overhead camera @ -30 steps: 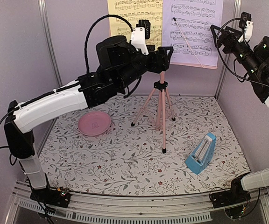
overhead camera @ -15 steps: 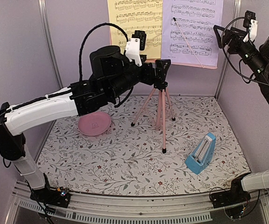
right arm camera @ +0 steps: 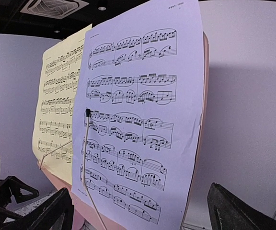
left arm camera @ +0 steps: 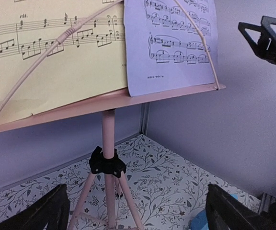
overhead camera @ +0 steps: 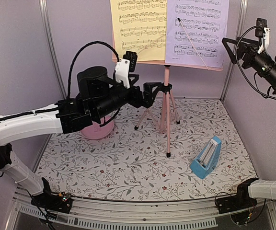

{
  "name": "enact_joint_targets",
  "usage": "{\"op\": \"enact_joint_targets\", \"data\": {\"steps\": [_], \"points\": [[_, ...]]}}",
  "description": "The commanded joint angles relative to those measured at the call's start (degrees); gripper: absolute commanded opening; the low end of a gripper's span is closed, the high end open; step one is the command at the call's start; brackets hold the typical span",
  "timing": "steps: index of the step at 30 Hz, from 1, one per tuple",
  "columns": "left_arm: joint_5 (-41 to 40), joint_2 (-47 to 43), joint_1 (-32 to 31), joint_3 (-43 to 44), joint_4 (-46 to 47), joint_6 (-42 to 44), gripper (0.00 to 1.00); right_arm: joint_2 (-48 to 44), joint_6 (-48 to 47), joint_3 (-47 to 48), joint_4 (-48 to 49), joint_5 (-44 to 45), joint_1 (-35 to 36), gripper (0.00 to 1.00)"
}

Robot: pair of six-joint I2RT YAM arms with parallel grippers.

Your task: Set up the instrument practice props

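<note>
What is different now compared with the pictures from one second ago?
The left gripper came down from the desk of the music stand and drew back leftward, open and empty. The right gripper, also open, drew off rightward. The stand, yellow sheet, lavender sheet, metronome and plate stayed put.

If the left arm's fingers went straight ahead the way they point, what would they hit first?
Probably the pink music stand, at its pole near the black collar; depth is unclear.
</note>
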Motion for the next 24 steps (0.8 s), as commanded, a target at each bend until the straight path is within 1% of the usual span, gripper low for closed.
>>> {"op": "enact_joint_targets", "data": {"steps": [1, 4, 8, 16, 21, 24], "points": [[2.5, -1.54, 2.02, -3.58, -0.74, -4.01, 0.99, -3.27, 1.13, -2.35, -6.04, 0.28, -0.25, 0.99], [3.43, -2.43, 3.09, -7.7, 0.02, -5.29, 0.99, -5.55, 2.54, -5.85, -7.89, 0.93, -0.3, 0.99], [6.61, -3.52, 4.84, -12.14, 2.03, -6.97, 0.99, -7.25, 4.84, -11.69, -9.51, -0.04, -0.29, 0.99], [9.24, -3.0, 5.77, -17.16, 4.46, -7.79, 0.99, -9.8, 8.96, -23.29, -13.54, -2.43, -0.29, 0.99], [8.94, -2.54, 5.92, -18.71, 5.56, -8.1, 0.99, -9.63, 11.78, -25.64, -20.8, -2.83, -0.21, 0.99], [8.96, -2.42, 6.17, -20.84, 7.23, -9.46, 0.99, -10.72, 14.53, -25.83, -26.97, 1.37, -0.2, 0.99]]}}
